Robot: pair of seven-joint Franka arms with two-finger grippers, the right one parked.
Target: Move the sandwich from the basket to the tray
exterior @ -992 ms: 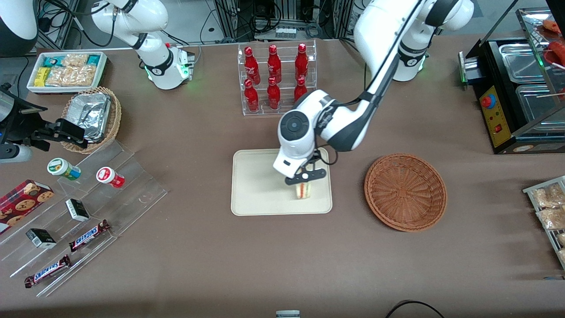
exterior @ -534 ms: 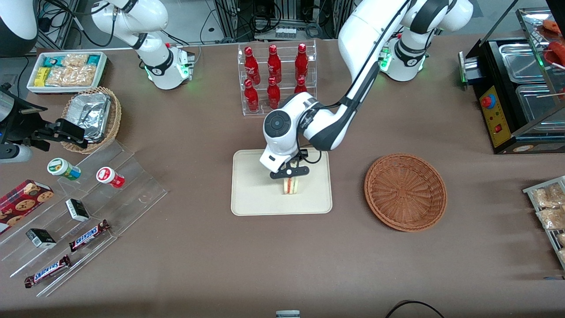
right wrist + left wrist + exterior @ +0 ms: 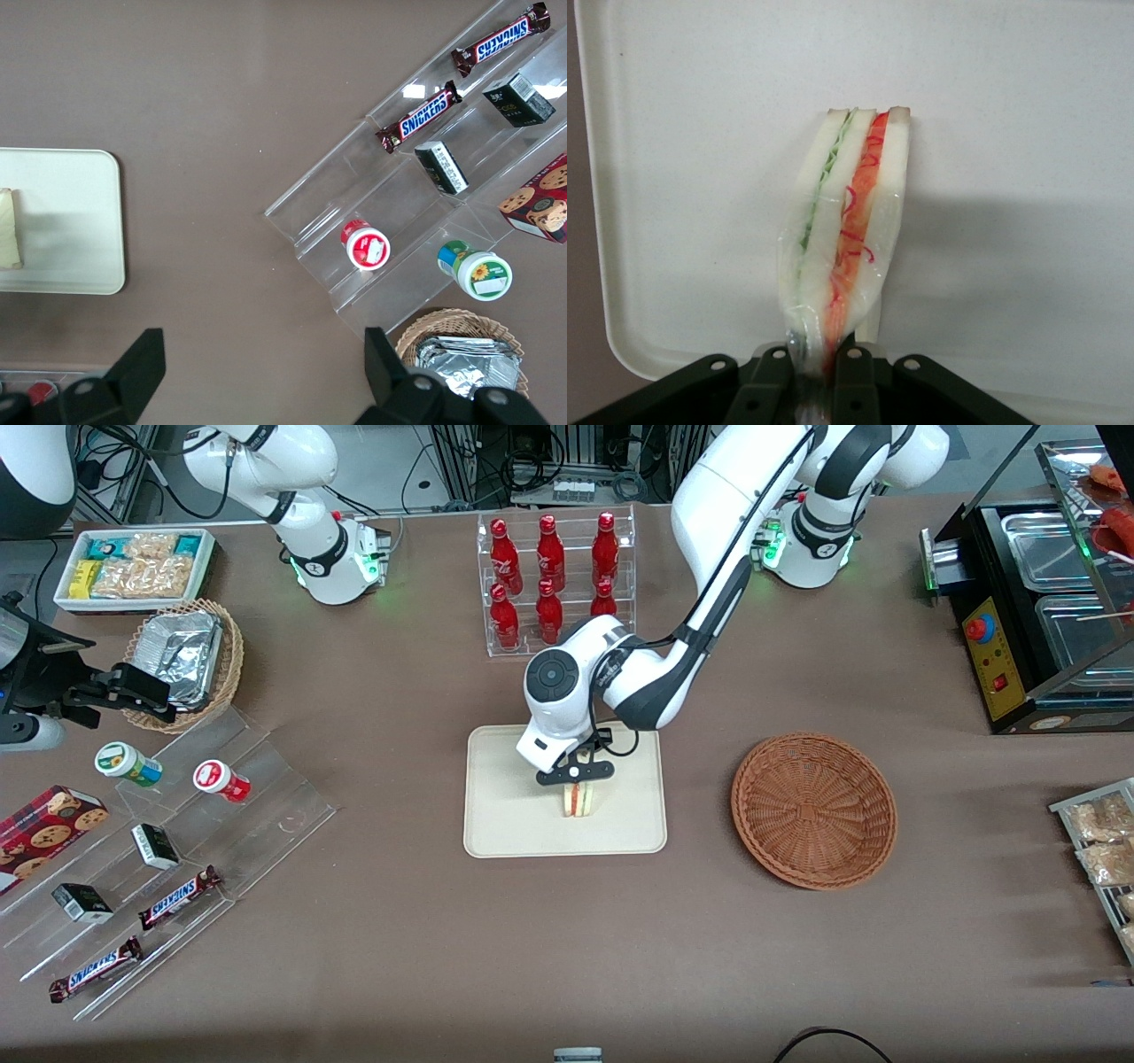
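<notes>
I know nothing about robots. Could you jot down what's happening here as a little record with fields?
Holding: gripper shut on the sandwich
Sandwich: wrapped wedge, standing on edge over the tray; contact with tray unclear
Basket: holds nothing, beside the tray toward the working arm's end
Bottle rack: red bottles, farther from the front camera than the tray

Gripper (image 3: 574, 774) sits over the tray (image 3: 505, 824), approx mid-tray, fingers closed on the top of the sandwich (image 3: 579, 801), which stands on edge w/ filling stripes facing the camera. Basket (image 3: 813, 810) lies beside the tray toward the working arm's end, w/ nothing in it.
</notes>
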